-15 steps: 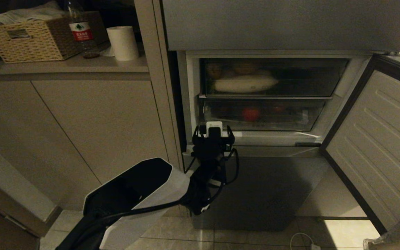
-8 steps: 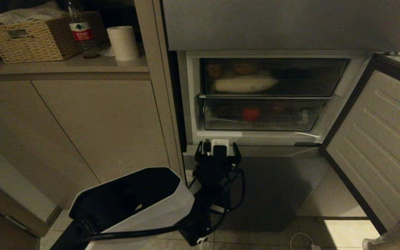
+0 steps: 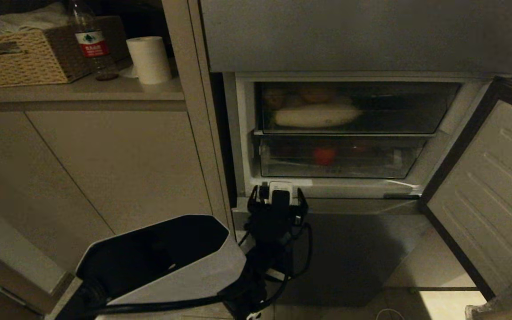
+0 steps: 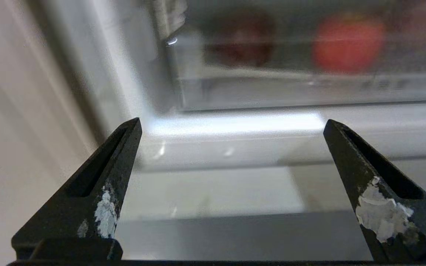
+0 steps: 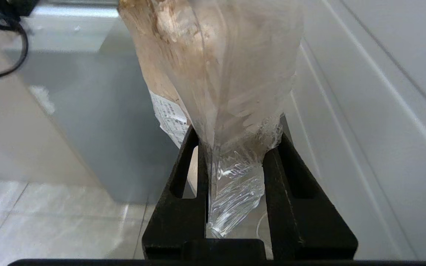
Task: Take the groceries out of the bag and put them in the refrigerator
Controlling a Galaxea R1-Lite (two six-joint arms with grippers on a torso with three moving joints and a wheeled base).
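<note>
Pale floor tiles [image 3: 442, 302] lie nearest, dim under the kitchen light. Low at the right edge, the right gripper [image 5: 235, 147] has its fingers [image 5: 183, 177] pinched on the clear plastic tail of a wrapped pack of pale beige lumps [image 5: 205, 66], which stands up just beside the ribbed inner face of the open door [image 3: 487, 200]. Further in, the left gripper [image 4: 231, 125] hangs before the lower left corner of the open compartment of the refrigerator [image 3: 371, 40], its fingers [image 4: 102, 192] spread wide and holding nothing. Behind the sill sit two clear drawers: the lower drawer [image 3: 282, 171] shows a red round item [image 3: 325, 155], the upper drawer [image 3: 394, 111] a long pale item [image 3: 316, 116]. Farthest, on the surface [image 3: 78, 91] to the left, stand a wicker basket [image 3: 20, 55], a water bottle [image 3: 89, 40] and a paper roll [image 3: 149, 60].
</note>
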